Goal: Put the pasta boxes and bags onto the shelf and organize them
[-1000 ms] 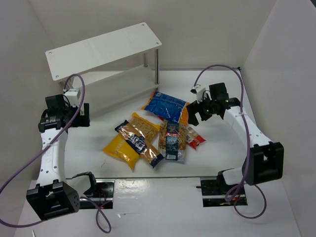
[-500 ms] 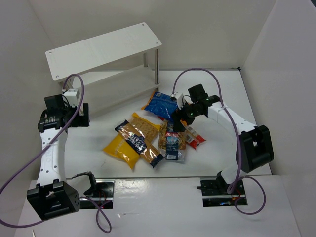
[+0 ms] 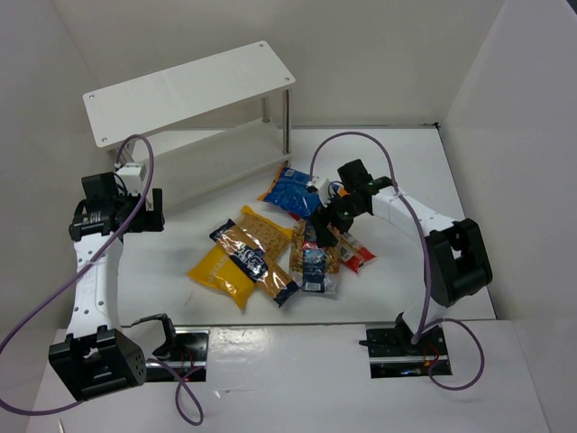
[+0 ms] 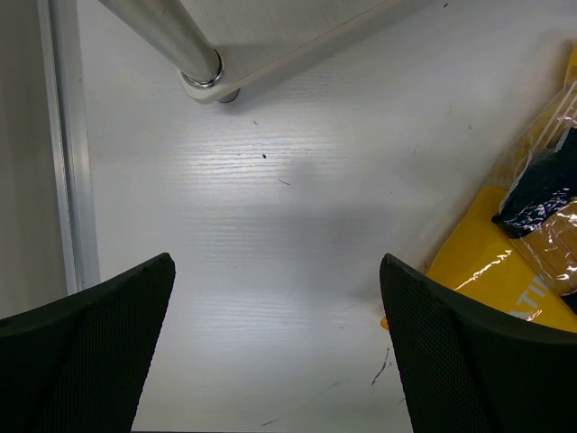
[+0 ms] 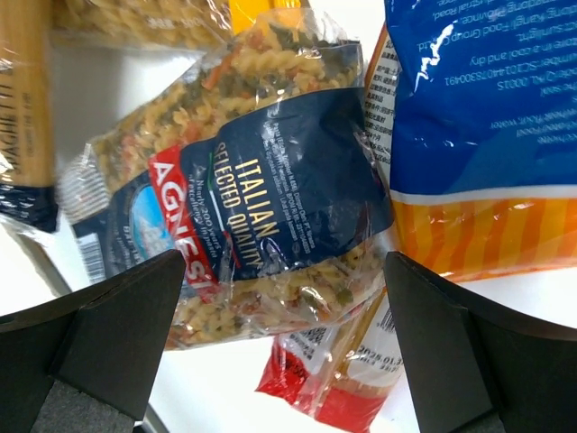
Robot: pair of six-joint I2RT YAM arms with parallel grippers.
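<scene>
- Hovering low over the packets (image 3: 279,244) in the middle of the table (image 3: 397,171), the right gripper (image 3: 323,227) is holding its jaws spread wide and is gripping nothing.
- In the right wrist view, the fusilli bag (image 5: 270,180) is lying directly under the gap between the two fingers (image 5: 108,334).
- The fusilli bag, clear with a navy label, is lying flat on the table. The red packet (image 5: 325,397) is poking out from under one of its edges.
- The blue bag (image 3: 297,191) with its orange-striped end is lying just beside the fusilli bag, on the side toward the shelf (image 3: 189,90).
- The long clear bag (image 3: 257,248) is resting across the yellow bag (image 3: 215,269), to the left of the fusilli bag.
- The shelf is standing upright at the far left of the table, well apart from the right gripper, with its lower board showing beneath the top one.
- The left gripper (image 3: 149,212) is hanging over bare table between the shelf and the yellow bag. Its jaws are standing fully apart and it is holding nothing.
- In the left wrist view, one foot of the shelf is showing at the top, and a corner of the yellow bag is lying at the right edge, just beside the right-hand finger.
</scene>
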